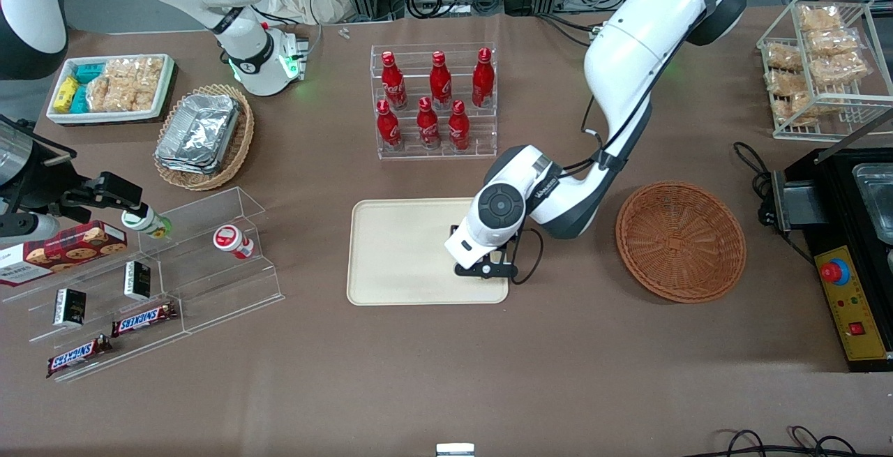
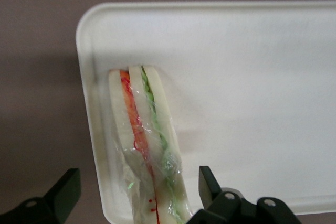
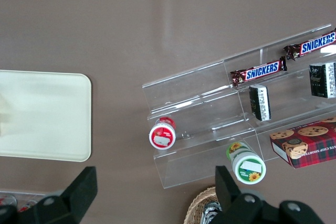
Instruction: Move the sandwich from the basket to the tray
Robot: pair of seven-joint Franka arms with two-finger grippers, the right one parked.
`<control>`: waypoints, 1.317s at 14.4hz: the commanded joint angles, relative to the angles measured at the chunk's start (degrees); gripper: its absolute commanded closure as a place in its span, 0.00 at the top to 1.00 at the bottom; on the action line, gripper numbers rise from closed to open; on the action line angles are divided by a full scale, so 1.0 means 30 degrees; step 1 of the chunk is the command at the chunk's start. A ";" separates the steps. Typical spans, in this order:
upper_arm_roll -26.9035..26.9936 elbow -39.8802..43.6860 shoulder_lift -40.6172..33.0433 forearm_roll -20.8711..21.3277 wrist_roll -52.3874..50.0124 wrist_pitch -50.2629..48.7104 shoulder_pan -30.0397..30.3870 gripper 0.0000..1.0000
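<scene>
- In the front view, we saw the claw (image 1: 486, 266) low over the tray (image 1: 398, 255), at the tray's end toward the working arm, with the wrist housing covering what lay beneath it. The basket (image 1: 680, 241) sat on the counter (image 1: 446, 373) well apart from the tray, toward the working arm's end, with nothing in it.
- In the left wrist view, we saw the sandwich (image 2: 147, 145) lying on the tray (image 2: 252, 77) near one rounded corner, its red and green filling lines facing the camera. The claw (image 2: 135, 192) was spread wide, one finger (image 2: 63, 192) out over the counter (image 2: 37, 103) and the other over the tray, neither touching the wrap.
- In the right wrist view, we saw the tray's (image 3: 47, 114) bare corner and the clear shelf with the snacks.
</scene>
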 commanded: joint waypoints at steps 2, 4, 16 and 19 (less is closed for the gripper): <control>0.0066 -0.0139 -0.2768 0.0396 -0.1571 -0.1699 0.1444 1.00; 0.0036 -0.0168 -0.4147 0.0338 -0.1367 -0.3456 0.2588 1.00; 0.4893 -0.0958 -0.9630 -0.1889 1.0757 -0.8971 0.7460 1.00; 0.5719 -0.0813 -0.9632 -0.1918 1.1319 -0.9088 0.7104 1.00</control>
